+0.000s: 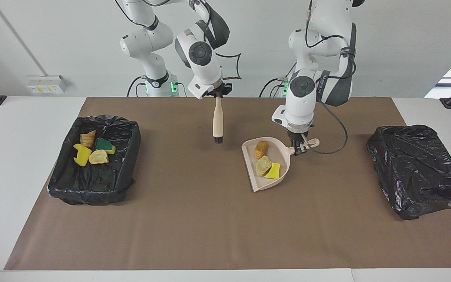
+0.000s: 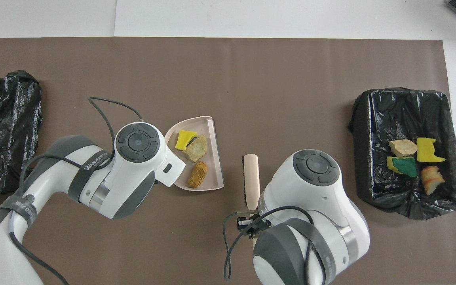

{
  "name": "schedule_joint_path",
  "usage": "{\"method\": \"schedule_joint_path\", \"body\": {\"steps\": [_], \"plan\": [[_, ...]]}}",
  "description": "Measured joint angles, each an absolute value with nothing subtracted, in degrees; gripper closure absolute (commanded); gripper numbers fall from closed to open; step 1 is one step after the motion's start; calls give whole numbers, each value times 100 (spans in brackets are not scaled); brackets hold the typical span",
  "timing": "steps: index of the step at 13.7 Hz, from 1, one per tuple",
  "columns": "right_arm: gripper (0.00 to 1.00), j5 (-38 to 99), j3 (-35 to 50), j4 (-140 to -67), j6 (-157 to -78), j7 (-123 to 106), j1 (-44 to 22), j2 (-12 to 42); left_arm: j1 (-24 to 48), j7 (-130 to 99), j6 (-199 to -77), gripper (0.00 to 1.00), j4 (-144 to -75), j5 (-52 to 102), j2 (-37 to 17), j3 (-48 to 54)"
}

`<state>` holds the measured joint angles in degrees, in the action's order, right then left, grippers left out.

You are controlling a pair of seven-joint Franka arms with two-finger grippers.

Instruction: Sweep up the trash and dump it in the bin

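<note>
Bin [image 1: 92,184]: right arm's end of the table, 4 trash pieces [image 1: 92,152] inside.
Right gripper [image 1: 218,93]: clamped on the brush [image 1: 217,121], hanging over the mat.
Dustpan [image 1: 266,184]: carries 3 trash pieces.
Left gripper [image 1: 299,147]: pinching the dustpan handle.
Bag [image 1: 417,168]: left arm's end.

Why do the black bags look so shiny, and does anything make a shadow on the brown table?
Facing view: the bag-lined bin and the crumpled black bag show pale sheen on their wrinkles; the dustpan casts a soft shadow on the brown mat. Overhead view: the bin's liner glints brightest along its creases.
</note>
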<state>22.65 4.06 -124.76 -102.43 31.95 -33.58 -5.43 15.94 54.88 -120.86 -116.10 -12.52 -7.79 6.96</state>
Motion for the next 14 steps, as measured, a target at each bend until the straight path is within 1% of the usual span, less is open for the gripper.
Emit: {"method": "schedule_joint_path", "body": {"steps": [2, 4, 7, 11, 14], "plan": [[100, 2372, 416, -12798, -10404, 3344, -3709, -659, 1165, 6144, -12062, 100, -11448, -1091, -678, 689], [100, 2384, 425, -13169, -10842, 3458, -3941, -682, 650, 6978, -11841, 100, -11222, -853, -539, 676], [100, 2416, 425, -13620, -11374, 3579, -4141, -673, -271, 8173, -11166, 100, -10616, -654, -415, 643], [100, 2419, 426, -13784, -11714, 3862, -4357, -586, -1533, 9098, -10753, 100, -9923, -543, -464, 616], [100, 2417, 424, -13793, -11896, 3845, -4467, -509, -2384, 9724, -10676, 100, -9383, -451, -752, 610]]}}
